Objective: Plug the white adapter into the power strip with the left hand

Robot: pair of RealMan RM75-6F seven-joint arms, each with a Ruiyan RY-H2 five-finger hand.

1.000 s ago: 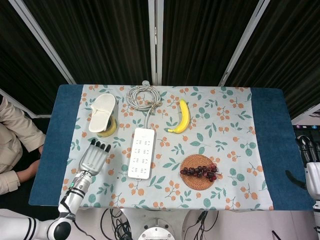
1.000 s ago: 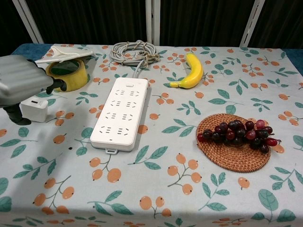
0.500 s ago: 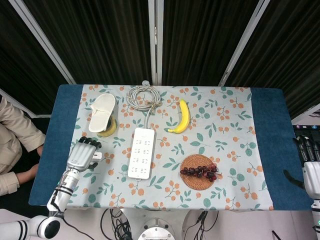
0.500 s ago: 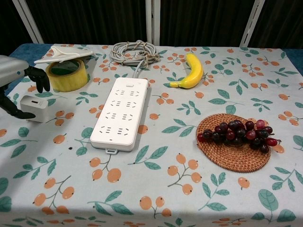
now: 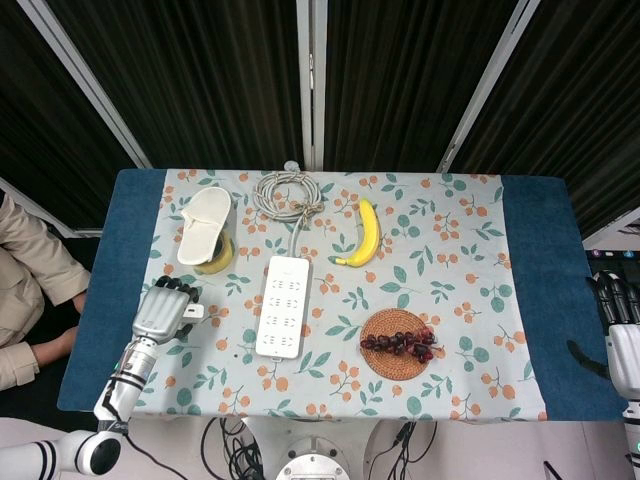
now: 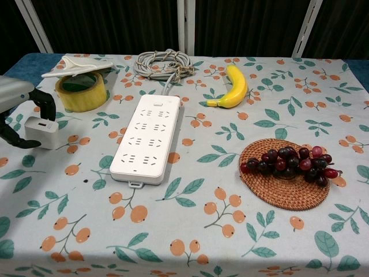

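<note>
The white adapter (image 6: 41,132) sits on the floral cloth at the left, left of the white power strip (image 6: 147,138). My left hand (image 6: 14,109) is curled around it: the thumb touches its near side and a dark fingertip (image 6: 46,105) hooks over its far side. In the head view the left hand (image 5: 160,312) covers most of the adapter (image 5: 195,311), which shows only at the hand's right side. The power strip (image 5: 282,306) lies lengthwise mid-table with nothing in its sockets. My right hand (image 5: 622,335) hangs off the table's right edge, fingers apart and holding nothing.
A roll of yellow tape (image 6: 82,89) with a white shoe-shaped thing (image 6: 75,63) on top stands just behind the adapter. The strip's coiled cable (image 6: 162,62) lies at the back, a banana (image 6: 233,86) right of it, and grapes (image 6: 291,160) on a woven coaster (image 6: 288,187).
My left hand has shifted slightly and closed in around the adapter, which has turned slightly more upright. The right hand has not moved.
</note>
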